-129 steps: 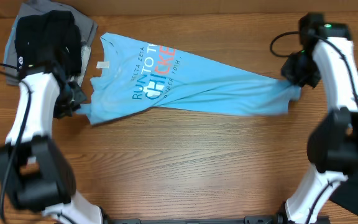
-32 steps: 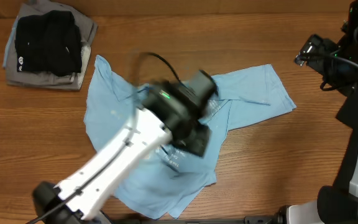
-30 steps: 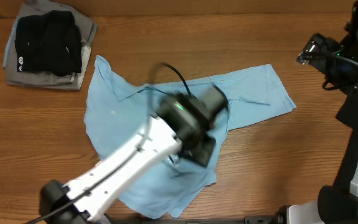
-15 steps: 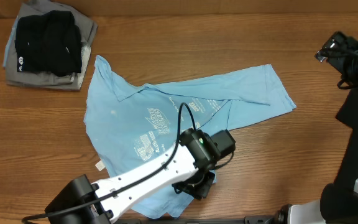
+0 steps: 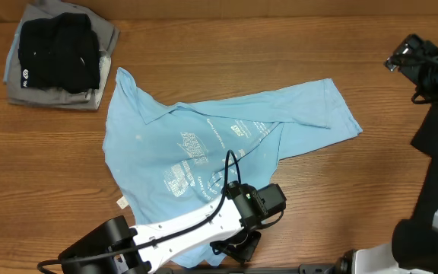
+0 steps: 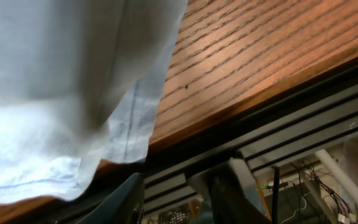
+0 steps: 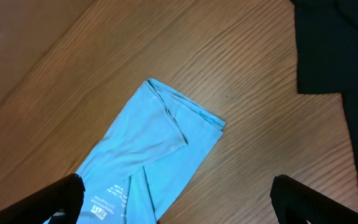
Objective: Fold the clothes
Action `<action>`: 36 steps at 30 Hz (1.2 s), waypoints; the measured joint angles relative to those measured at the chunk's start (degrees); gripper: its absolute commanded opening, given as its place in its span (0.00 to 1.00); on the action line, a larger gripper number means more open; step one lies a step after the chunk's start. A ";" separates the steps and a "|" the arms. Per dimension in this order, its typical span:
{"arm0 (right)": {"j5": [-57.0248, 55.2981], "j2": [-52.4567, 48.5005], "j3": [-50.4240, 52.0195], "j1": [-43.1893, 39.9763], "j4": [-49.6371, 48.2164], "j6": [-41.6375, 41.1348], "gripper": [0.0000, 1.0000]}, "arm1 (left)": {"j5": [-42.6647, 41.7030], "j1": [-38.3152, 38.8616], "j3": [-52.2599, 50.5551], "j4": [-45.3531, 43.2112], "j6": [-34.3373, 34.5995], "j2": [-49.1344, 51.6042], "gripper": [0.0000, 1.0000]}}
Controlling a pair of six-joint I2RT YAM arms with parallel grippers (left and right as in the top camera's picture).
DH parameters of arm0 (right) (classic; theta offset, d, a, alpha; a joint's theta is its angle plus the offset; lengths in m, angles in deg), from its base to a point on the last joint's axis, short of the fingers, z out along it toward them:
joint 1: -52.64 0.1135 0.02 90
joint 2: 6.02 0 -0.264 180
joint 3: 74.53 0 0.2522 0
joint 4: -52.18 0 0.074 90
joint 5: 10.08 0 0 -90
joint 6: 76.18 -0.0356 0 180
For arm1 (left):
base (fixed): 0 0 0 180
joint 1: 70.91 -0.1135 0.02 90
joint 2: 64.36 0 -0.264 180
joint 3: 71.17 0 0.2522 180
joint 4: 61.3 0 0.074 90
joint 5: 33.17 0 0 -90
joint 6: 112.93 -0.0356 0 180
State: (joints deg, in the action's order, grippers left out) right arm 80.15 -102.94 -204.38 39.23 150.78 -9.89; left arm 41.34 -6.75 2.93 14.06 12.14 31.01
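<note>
Wooden table (image 5: 333,205), seen from above and from both wrists.

- T-shirt (image 5: 204,144): mid-table, small-logo side up, rumpled. One end points toward the right edge and the other lies along the left side. Its lower flap reaches the near edge, and the left wrist view shows the hem lying right at that edge.
- Left gripper (image 5: 238,247): low at the near edge, just beside the hem. Its jaws are apart and nothing shows between them.
- Right gripper (image 5: 407,55): raised near the far right corner, well apart from the cloth. Its jaws are spread wide and empty.

Step in hand (judgement): flattening before any fold. To do it well:
- Pinch a single layer at the near hem corner, not a bunched double.
- Have the right arm take the end nearest the right edge.
- Draw the two apart until the wrinkles go.
- Keep the cloth low so it drags flat.
- Keep the hem from slipping over the near edge.

Count:
- T-shirt: 1
- Stack (image 5: 55,53) of folded black and grey clothes, far left corner: 1
- Dark garment (image 7: 334,56), by the right edge: 1
- Grippers: 2
</note>
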 measured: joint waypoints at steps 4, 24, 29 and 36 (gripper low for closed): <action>0.74 -2.84 0.00 0.00 0.00 0.17 1.00 | 0.00 0.00 -0.50 -1.90 0.15 0.74 0.40; 1.07 -6.38 0.00 0.00 -2.14 1.25 1.00 | 2.56 -0.07 -1.03 -4.83 -0.52 10.36 0.51; 1.05 -6.38 0.37 0.00 -5.05 1.27 1.00 | 1.44 -1.18 -0.98 -4.79 -0.96 10.51 0.42; 1.03 -6.75 4.63 0.00 -9.73 1.27 0.99 | 2.62 -1.90 -1.18 -4.17 -1.86 10.73 0.04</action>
State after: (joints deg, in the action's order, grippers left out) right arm 81.18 -109.69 -199.75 39.23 141.06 -8.62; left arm 43.96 -8.65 1.75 9.89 10.28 41.74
